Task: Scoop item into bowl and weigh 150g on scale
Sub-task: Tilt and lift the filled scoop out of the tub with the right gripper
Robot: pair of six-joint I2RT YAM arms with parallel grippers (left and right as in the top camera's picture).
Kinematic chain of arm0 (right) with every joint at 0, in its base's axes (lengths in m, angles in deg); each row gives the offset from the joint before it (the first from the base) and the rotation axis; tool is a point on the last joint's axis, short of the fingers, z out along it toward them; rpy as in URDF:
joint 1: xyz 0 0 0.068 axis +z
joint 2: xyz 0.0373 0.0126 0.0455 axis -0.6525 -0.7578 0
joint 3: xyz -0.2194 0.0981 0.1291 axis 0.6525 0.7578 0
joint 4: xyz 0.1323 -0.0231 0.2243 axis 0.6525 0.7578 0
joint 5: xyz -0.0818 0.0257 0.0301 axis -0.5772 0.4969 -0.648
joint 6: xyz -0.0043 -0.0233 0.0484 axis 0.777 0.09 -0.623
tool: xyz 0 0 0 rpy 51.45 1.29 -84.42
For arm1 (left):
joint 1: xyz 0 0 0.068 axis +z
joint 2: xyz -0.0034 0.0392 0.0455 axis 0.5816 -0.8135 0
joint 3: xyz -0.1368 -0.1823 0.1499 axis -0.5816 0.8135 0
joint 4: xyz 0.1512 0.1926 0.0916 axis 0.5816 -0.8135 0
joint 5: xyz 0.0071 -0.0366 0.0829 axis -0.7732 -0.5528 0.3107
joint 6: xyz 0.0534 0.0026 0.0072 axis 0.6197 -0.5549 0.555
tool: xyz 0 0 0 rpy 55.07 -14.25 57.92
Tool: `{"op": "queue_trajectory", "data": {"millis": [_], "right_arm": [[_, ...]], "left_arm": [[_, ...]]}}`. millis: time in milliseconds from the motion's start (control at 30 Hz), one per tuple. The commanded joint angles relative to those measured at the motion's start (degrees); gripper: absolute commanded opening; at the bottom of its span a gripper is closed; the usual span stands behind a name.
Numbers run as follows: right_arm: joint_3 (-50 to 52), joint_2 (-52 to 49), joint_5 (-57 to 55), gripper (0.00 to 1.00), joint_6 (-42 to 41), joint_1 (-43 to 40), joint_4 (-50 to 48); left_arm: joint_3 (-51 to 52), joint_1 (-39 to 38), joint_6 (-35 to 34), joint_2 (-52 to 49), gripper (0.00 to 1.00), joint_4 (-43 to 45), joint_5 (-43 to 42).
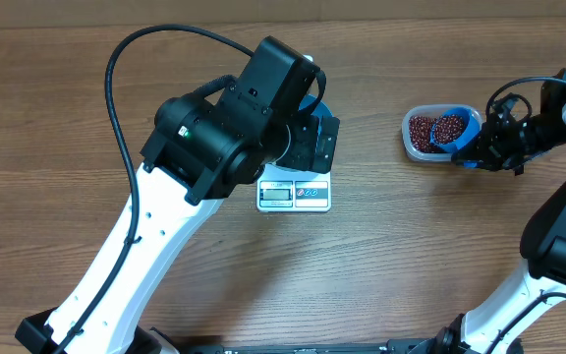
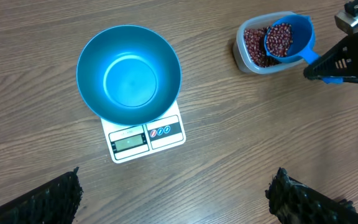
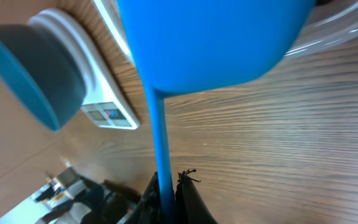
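The teal-blue bowl (image 2: 129, 74) stands empty on the white scale (image 2: 145, 137). My left gripper (image 2: 176, 179) hovers above them, open wide, with nothing between its fingers (image 2: 51, 199). In the overhead view my left arm hides most of the bowl, and only the scale's display panel (image 1: 294, 194) shows. My right gripper (image 3: 166, 190) is shut on the handle of a bright blue scoop (image 2: 288, 37). The scoop is full of red-brown beans (image 1: 450, 127) and sits over the clear tub (image 1: 419, 134). More beans lie in the tub (image 2: 253, 46).
Wooden table (image 1: 411, 256) all round. The right arm (image 1: 558, 236) reaches in from the lower right and the left arm's black cable (image 1: 116, 108) loops to the left. The tub is to the right of the scale.
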Motion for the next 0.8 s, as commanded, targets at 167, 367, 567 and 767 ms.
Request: {"op": "queue_trajectory", "data": {"millis": [167, 367, 567, 767], "right_arm": [[0.72, 0.98, 7.98, 0.04, 7.91, -1.81, 2.8], [0.72, 0.98, 12.68, 0.04, 12.96, -2.75, 4.33], [0.72, 1.01, 14.32, 0.04, 16.17, -2.8, 3.89], [0.72, 1.01, 15.69, 0.04, 16.96, -2.8, 1.66]], "left_arm": [[-0.85, 0.26, 1.11, -0.46, 0.99, 0.22, 0.72], [-0.85, 0.26, 1.09, -0.46, 1.0, 0.24, 0.72], [-0.87, 0.26, 1.09, -0.46, 0.99, 0.26, 0.72], [-0.87, 0.26, 1.09, -0.46, 1.0, 0.26, 0.72]]}}
